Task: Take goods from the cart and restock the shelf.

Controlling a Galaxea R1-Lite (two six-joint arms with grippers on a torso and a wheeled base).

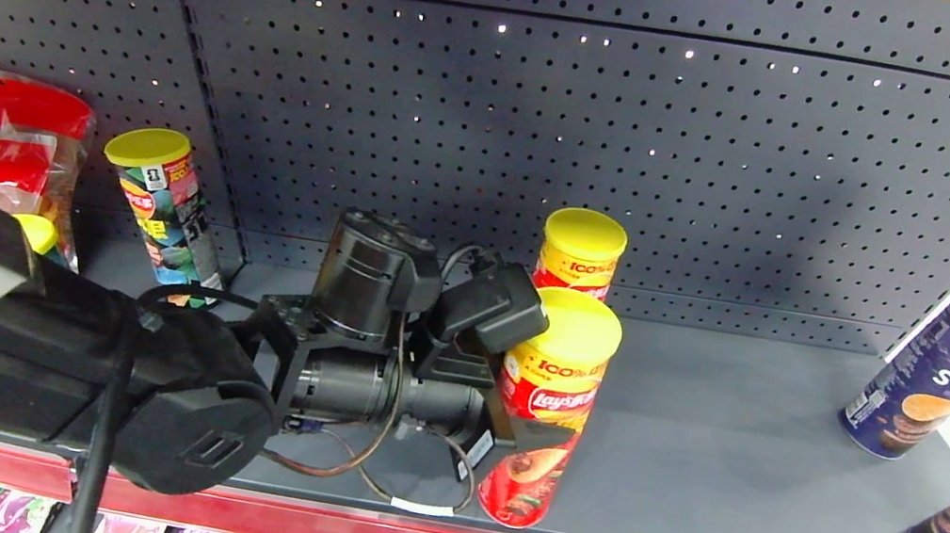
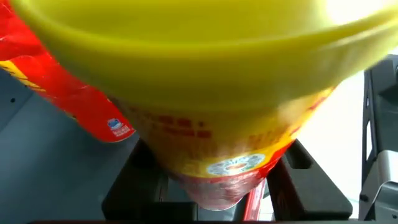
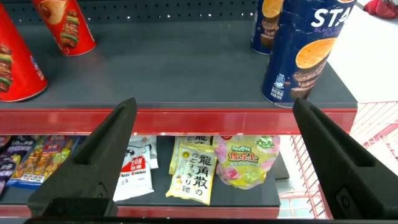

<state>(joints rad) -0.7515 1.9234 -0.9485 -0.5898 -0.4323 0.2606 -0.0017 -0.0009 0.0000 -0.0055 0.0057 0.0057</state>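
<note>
Chip can (image 1: 559, 366) stands upright, apparently seated on the shelf (image 1: 718, 477), on the near side of a matching can (image 1: 580, 250) for row alignment; the left end effector (image 1: 509, 410) grips it.

The left arm (image 1: 50, 361) stretches from the lower left towards the middle of the head view, its forearm roughly level. The wrist (image 1: 361, 387) runs in line with the forearm, and a cylindrical motor housing (image 1: 364, 273) stands up above the joint. The left end effector (image 1: 531, 404) points towards the robot's right and is clamped on the can (image 1: 568, 353) at about mid-height. In the left wrist view its dark fingers (image 2: 134, 186) press against either side of the can's body. The right end effector (image 3: 214, 165) is held level, with its two black fingers (image 3: 93, 165) spread wide apart.
</note>
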